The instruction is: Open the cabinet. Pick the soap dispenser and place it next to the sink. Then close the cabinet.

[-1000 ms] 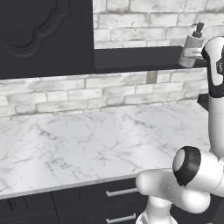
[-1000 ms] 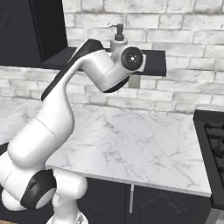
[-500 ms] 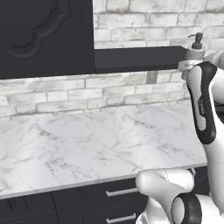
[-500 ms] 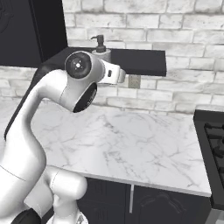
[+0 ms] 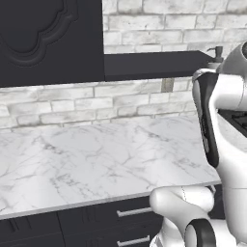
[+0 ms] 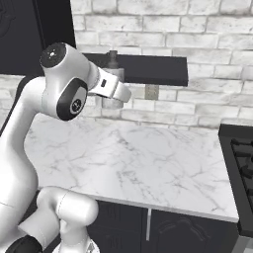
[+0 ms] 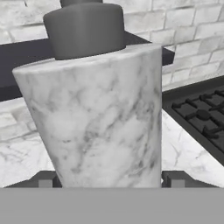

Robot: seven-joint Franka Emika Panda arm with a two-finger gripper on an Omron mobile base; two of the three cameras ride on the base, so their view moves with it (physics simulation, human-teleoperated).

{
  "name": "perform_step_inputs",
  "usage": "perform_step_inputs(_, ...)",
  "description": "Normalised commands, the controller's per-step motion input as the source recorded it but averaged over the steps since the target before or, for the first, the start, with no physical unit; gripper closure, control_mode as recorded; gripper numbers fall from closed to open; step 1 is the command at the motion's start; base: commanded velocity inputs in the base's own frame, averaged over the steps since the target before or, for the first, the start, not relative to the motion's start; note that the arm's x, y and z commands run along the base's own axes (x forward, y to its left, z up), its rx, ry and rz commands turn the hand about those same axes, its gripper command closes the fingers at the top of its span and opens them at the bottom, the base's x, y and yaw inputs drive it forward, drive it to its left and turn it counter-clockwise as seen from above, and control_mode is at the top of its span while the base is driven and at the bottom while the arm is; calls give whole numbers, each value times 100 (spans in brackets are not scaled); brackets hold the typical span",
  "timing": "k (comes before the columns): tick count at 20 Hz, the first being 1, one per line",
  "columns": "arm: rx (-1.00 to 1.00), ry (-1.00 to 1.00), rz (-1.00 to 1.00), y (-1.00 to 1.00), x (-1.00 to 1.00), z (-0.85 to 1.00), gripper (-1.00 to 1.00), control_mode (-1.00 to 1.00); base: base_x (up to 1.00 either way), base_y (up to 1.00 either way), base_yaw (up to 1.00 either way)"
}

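Gripped between the pincer's two dark tips, one on each side of its base, the soap bottle stands upright and very close to the hand camera; the pincer is clenched on it. Its marbled grey body narrows toward the bottom of that view, and a dark grey collar sits on top.

From the left base camera, the cabinet door with its curvy carved panel hangs at the upper left. Just right of it the flat dark shelf runs along the brick wall. At the shelf's right end the bottle's dark pump head pokes up just above the white arm, which hides the rest of it. Below lies the marble counter, with black drawers and silver bar handles under its front edge.

From the right base camera, the black cabinet fills the upper left corner. The arm's big joint is next, with the wrist reaching rightward; the bottle shows just behind the wrist, its grey body below the shelf's front edge and its pump head in front of the shelf, clear of the counter beneath. Whether it touches the shelf I cannot tell. At the far right edge is a black stove with grates, also seen at the right of the hand camera.
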Motion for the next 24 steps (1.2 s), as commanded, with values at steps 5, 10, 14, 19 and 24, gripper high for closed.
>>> perform_step_inputs(5,0,-10,2,42,-16,1,100,-100,0,0,0)
perform_step_inputs(10,0,-15,8,62,-27,0,100,-100,0,0,0)
perform_step_inputs(14,0,-4,7,39,-20,0,100,-100,0,0,0)
perform_step_inputs(19,0,-4,7,28,-31,0,100,-100,0,0,0)
perform_step_inputs(24,-1,-8,11,40,-40,0,100,-100,0,0,0)
